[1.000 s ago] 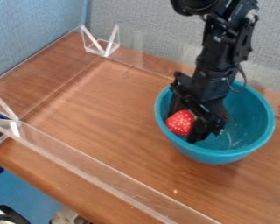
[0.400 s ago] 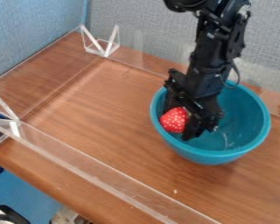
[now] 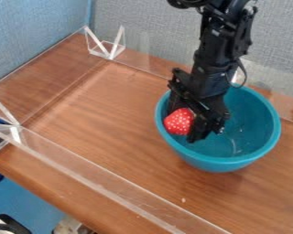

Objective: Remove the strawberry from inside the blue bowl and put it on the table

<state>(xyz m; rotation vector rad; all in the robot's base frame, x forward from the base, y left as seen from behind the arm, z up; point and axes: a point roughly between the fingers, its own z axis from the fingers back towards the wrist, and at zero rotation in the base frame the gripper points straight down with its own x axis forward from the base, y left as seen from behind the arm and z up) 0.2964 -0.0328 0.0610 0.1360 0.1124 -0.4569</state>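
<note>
Red berry (image 3: 179, 121), at about 9 o'clock in the bowl (image 3: 266, 146), just inside the rim, up against the gripper (image 3: 192, 124). Jaws clenched, and looks like on the berry: the two have shifted together toward 10 o'clock since the earlier frames. Exact finger contact hard to see, dark fingers hide part of the berry's 3 o'clock side. Leafy cap can't be made out. Bowl has slid a bit toward 9 o'clock too, so fingers or berry are probably pushing its wall; can't see the contact itself. For the task: grasp seems done, lift under way at best, berry not out yet. Arm (image 3: 218, 46) comes in from 12 o'clock, reaching down over the bowl's far rim. Next move should be more up than sideways, so berry and fingertips clear the rim, then across to the table (image 3: 94, 119), which spreads from the bowl toward 9 o'clock. Risks: bowl dragged along or tipped, berry knocked loose on the rim and dropping back in. Farther out, clear wall (image 3: 100, 190) along the 7 o'clock side, white stand (image 3: 105, 43) at 11 o'clock; set the berry down short of both.
</note>
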